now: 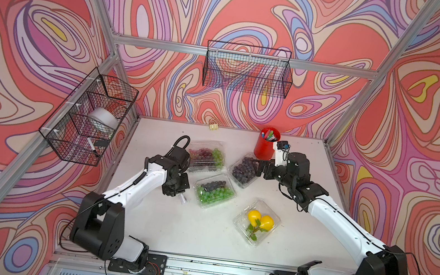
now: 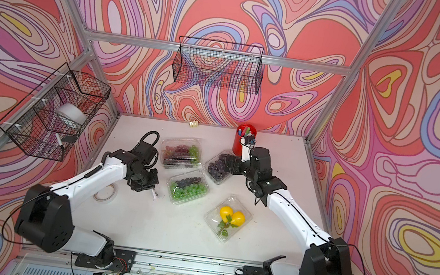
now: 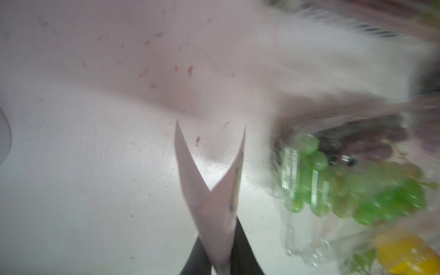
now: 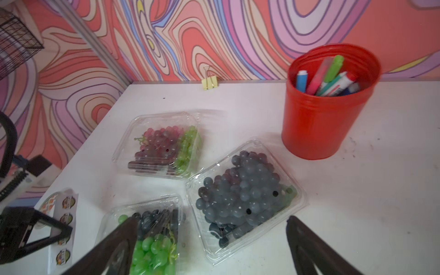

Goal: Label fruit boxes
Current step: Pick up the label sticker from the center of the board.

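White paper, a sticker sheet (image 3: pixel 214 214), is pinched between the black fingers of the left gripper (image 3: pixel 220 257) and folds into a V past their tips; that wrist view is blurred. In both top views this gripper points down at the table (image 1: pixel 170 233). The green-and-dark box (image 1: pixel 214 191) lies just beside it on its right, not touching. The red-green box (image 1: pixel 206 156) lies farther back, its near corner hidden by the arm. The right gripper (image 4: pixel 212 247) stands spread wide with nothing between its fingers. The dark box (image 4: pixel 245 197) lies just ahead of and under it; whether they touch I cannot tell. The lemon box (image 1: pixel 256 222) lies nearest the front, well apart from both grippers. A red cup (image 1: pixel 265 147) stands behind the dark box
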Available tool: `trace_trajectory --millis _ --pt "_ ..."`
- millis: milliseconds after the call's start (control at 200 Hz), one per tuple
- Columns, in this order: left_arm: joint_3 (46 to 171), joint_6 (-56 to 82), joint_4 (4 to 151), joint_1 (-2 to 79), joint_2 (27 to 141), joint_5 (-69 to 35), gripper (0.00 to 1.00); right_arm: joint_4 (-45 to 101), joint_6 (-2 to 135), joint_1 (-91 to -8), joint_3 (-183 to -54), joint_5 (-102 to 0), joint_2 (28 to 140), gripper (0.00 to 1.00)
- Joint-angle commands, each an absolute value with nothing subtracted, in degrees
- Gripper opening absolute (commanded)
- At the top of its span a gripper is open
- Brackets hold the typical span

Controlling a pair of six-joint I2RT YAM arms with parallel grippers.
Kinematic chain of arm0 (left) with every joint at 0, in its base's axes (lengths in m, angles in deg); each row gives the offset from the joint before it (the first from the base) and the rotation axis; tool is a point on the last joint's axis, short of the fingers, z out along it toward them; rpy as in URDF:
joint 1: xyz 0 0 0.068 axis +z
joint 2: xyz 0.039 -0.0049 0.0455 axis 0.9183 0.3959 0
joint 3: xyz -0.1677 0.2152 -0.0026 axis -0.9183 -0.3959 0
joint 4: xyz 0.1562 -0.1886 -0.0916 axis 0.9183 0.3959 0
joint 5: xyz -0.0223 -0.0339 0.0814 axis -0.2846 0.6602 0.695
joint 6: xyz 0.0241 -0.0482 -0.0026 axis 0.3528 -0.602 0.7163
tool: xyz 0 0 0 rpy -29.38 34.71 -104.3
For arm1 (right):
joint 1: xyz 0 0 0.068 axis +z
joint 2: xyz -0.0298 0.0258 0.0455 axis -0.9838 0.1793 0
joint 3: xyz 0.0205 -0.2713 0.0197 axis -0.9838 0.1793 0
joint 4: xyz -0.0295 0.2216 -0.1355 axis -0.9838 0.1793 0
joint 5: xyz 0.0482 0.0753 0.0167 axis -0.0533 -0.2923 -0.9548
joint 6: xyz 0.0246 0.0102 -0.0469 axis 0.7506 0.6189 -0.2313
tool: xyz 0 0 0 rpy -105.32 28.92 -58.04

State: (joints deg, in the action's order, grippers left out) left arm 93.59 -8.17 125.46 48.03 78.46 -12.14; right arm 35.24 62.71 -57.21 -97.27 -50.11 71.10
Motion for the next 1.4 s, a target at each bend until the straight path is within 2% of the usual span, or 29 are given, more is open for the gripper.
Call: trace_trajectory --millis 0,220,376,546,866,1162,1257,1392 --pt "88.51 -1.50 112.21 47.72 69.71 -19.38 0.13 37.01 59.78 -56.82 -100.16 -60.22 72.68 0.98" --pt "78.02 9.86 89.98 47.77 57.34 -31.51 0.09 36.62 57.91 -56.06 -102.64 -70.66 74.97 0.97" --pt "77.39 16.41 83.27 47.78 57.22 -39.92 0.11 36.38 54.20 -53.38 -102.89 -75.04 76.31 0.89" --pt "79.21 19.57 81.61 47.72 60.74 -47.50 0.17 33.84 50.49 -51.04 -104.25 -77.55 78.14 0.74" --pt "79.63 25.41 80.50 47.70 61.46 -51.32 0.18 26.97 38.03 -46.90 -108.17 -83.30 81.69 0.48" --pt "79.56 28.41 82.08 47.70 60.44 -52.49 0.18 27.65 32.55 -45.49 -112.49 -92.79 85.35 0.37" --pt "79.57 28.49 81.65 47.68 60.41 -52.31 0.18 27.74 32.10 -45.14 -112.97 -94.11 85.91 0.31" --pt "79.56 28.64 81.26 47.56 60.38 -52.37 0.18 27.66 31.96 -44.81 -113.04 -94.95 86.49 0.29"
